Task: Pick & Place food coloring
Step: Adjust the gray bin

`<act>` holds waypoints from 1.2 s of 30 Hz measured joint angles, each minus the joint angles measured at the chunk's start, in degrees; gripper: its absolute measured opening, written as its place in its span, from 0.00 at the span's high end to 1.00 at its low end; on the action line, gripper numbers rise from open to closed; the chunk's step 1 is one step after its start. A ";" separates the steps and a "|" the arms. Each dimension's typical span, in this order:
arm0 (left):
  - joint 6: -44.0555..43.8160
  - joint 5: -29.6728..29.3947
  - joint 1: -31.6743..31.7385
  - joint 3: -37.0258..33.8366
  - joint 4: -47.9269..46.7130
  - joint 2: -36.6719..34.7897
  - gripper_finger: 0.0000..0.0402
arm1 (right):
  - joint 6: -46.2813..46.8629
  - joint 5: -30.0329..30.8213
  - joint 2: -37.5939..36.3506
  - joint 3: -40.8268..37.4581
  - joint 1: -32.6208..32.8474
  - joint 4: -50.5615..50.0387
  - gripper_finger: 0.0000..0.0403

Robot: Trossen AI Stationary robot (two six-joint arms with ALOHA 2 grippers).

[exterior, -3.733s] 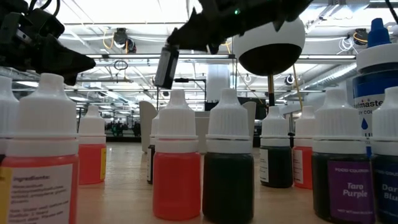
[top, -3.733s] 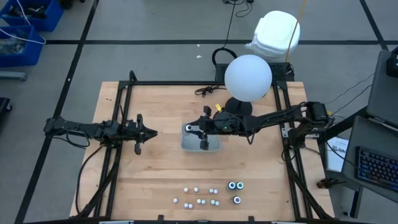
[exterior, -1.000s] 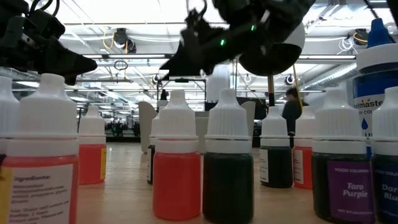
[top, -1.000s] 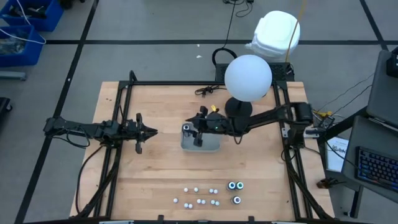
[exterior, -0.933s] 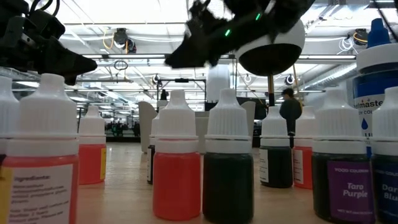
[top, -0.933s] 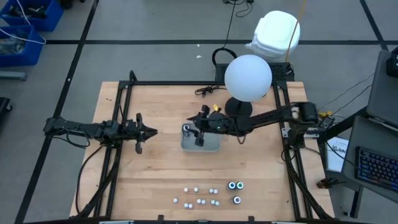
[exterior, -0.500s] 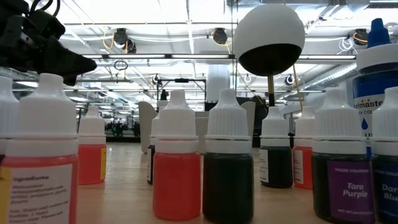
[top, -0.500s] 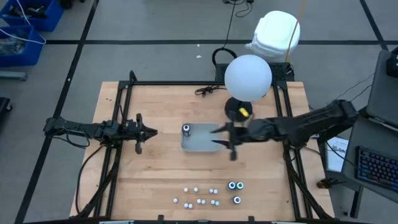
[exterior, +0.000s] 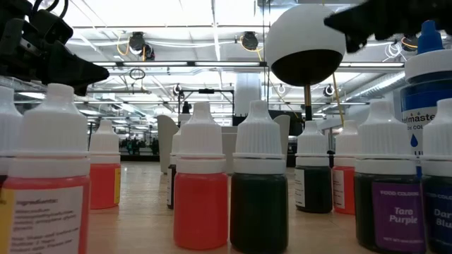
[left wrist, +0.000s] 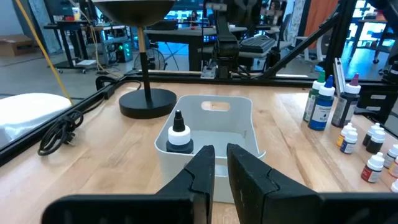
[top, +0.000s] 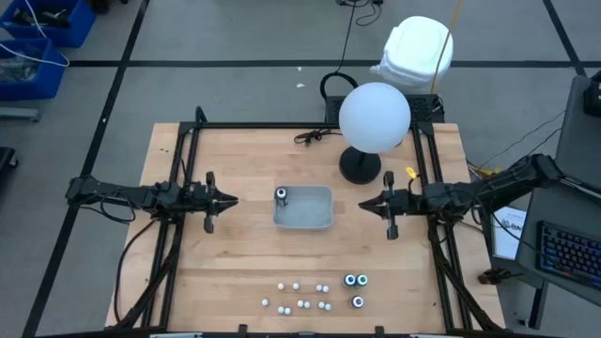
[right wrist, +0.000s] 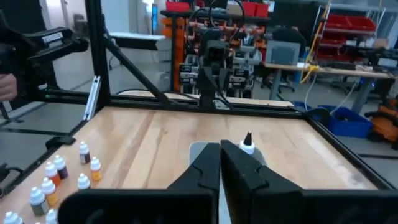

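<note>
High view: I saw one food coloring bottle [top: 281, 195] standing in the tray [top: 315, 222]; the remaining bottles [top: 300, 297] and jars [top: 355, 280] sat at the bench's [top: 235, 253] near edge.

Left wrist view: left gripper [left wrist: 221, 163] empty, fingers nearly together.

Right wrist view: right gripper [right wrist: 220, 163] empty, fingers pressed together. I judged most of the task was left.
</note>
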 joint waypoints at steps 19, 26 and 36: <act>-1.13 -0.21 0.00 -0.11 0.94 0.01 0.88 | -1.01 -0.39 -0.98 -15.64 -0.02 15.33 1.00; -5.49 1.73 -0.04 0.41 6.52 4.60 0.88 | -1.37 -0.32 -1.52 -16.08 -0.04 16.20 1.00; -1.92 2.00 -4.69 27.04 8.50 35.18 0.88 | -2.54 -0.28 -1.52 -16.21 -0.04 16.43 1.00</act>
